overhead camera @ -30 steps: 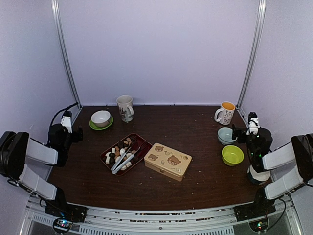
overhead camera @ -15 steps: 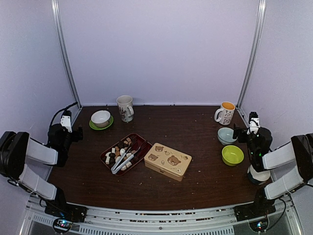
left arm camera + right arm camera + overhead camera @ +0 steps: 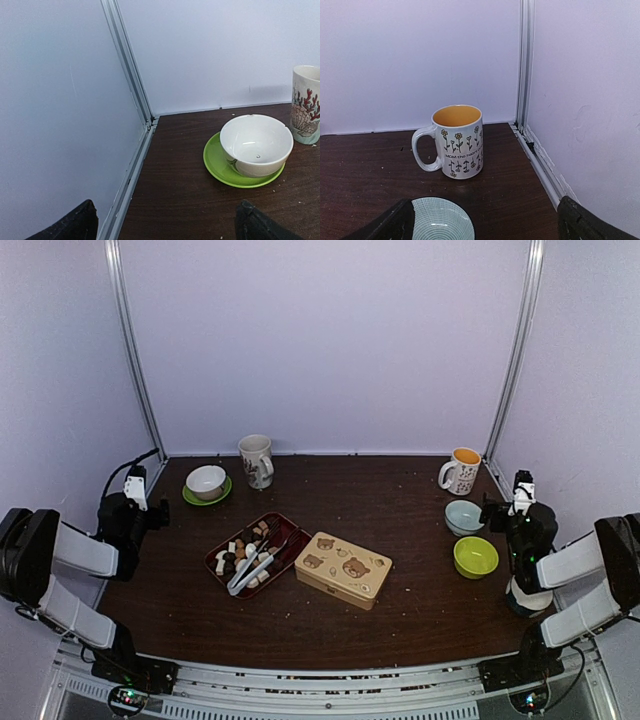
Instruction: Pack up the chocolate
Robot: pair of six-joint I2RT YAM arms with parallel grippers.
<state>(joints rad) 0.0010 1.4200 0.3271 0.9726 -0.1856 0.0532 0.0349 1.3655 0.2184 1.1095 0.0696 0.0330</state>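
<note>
A: choc loc?
B: Chocolate in red tray, mid-worktop. Tongs lie on it, bear tin just beside, lid on.
A: jaws?
B: Left jaws wide apart, near bowl on green saucer. Right jaws apart too, by orange-lined mug.

A robotics lab test cell.
Plain pale panels set in aluminium rails wall in a dark wooden table; two robot arms are mounted on a metal frame at its near edge, with a black cable trailing from one.
</note>
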